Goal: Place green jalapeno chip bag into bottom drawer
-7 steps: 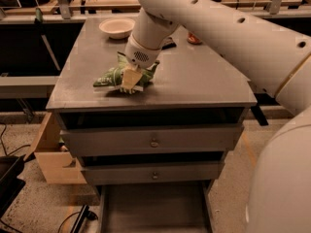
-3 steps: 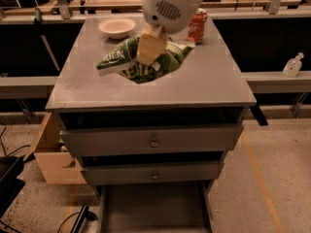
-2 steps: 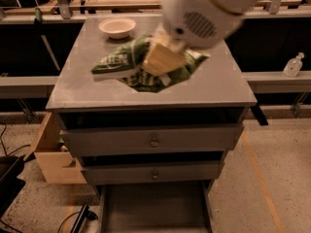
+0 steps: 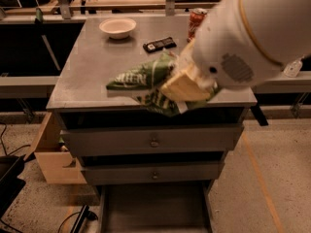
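My jaws are pinched shut on the green chip bag (image 4: 143,81). They hold it by its right side, over the front edge of the desk (image 4: 82,76). The pale yellow fingers (image 4: 182,85) press into the crinkly foil. My big white arm (image 4: 257,33) comes in from the right and hides part of the bag.

The bag is tilted. Its left end sticks out over the desk top. Its low corner hangs down past the front edge, in front of the dark gap above the top drawer (image 4: 153,141). I cannot tell if the bag touches the desk.

The desk has three grey drawers. The top drawer and the middle drawer (image 4: 153,173) are closed, and each has a small round knob. The bottom drawer (image 4: 154,210) is pulled out near the floor, right under the bag. It is dark inside. The bag is not in it.

At the back of the desk sits a white bowl (image 4: 117,27). Near it lies a flat black bar (image 4: 159,44). A red can (image 4: 197,18) stands at the back, just beside my arm.

A wooden box (image 4: 53,159) sits on the floor to the left of the desk.
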`<state>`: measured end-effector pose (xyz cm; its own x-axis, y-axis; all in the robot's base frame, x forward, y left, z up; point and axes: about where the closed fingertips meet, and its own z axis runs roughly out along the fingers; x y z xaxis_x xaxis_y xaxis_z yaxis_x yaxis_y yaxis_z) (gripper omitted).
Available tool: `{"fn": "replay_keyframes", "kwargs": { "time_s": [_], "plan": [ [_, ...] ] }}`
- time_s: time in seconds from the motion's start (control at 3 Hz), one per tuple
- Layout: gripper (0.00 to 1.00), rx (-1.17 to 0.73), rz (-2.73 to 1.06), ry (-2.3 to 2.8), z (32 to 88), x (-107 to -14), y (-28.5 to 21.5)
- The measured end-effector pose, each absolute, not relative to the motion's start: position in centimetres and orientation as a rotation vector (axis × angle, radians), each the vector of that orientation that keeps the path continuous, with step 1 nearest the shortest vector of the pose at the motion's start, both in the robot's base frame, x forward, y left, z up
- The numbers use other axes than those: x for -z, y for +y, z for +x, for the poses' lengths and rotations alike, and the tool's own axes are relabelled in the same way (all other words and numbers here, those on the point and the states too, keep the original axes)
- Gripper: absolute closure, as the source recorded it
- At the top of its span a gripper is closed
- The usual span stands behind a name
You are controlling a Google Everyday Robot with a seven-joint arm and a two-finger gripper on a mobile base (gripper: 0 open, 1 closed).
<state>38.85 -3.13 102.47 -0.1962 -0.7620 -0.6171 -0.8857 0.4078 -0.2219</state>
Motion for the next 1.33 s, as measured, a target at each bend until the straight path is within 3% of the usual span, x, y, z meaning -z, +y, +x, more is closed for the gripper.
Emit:
{"fn": "replay_keyframes", "kwargs": {
  "time_s": [1.0,1.33],
  "plan": [
    [1.00,-0.361,-1.342,2.038,36.6,-98.6,-2.9],
    [1.00,-0.506,-1.201,2.101,37.6,-91.8,-6.5]
  ]
}}
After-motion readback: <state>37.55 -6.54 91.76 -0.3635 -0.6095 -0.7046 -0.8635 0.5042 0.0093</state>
